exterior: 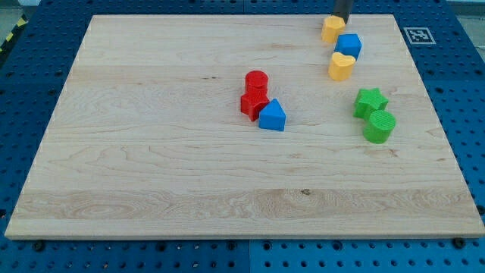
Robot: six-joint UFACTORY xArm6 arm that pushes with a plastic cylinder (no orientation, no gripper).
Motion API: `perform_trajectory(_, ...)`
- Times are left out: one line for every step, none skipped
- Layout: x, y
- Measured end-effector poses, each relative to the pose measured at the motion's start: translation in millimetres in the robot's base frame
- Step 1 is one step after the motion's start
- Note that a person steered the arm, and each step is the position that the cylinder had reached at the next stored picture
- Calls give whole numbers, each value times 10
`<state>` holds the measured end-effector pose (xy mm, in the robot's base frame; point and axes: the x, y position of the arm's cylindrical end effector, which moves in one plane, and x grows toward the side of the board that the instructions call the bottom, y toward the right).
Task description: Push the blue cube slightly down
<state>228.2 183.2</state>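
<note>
There is no pincer to report open or closed: the arm ends in a dark rod, and only its lowest stretch shows at the view's top, cut off by the frame edge. My tip (340,21) sits at the top edge of the counter (151,167), just above and to the view's right of the yellow block (332,29); whether it touches that block cannot be made out. It holds nothing.

The blue cube (349,45) lies just below and to the view's right of that yellow block, apparently touching it, with my tip a little above it. A yellow heart-shaped block (342,66) sits right beneath the cube.

Further down on the view's right, a green star (370,101) touches a green cylinder (379,127). Near the centre, a red cylinder (257,80) stands above a red block (252,105) whose shape is partly hidden, with a blue triangular block (273,116) pressed against it
</note>
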Motion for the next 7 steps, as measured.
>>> perform_trajectory(250,-49)
perform_trajectory(258,-7)
perform_trajectory(263,275)
perform_trajectory(324,329)
perform_trajectory(518,299)
perform_trajectory(667,210)
perform_trajectory(681,24)
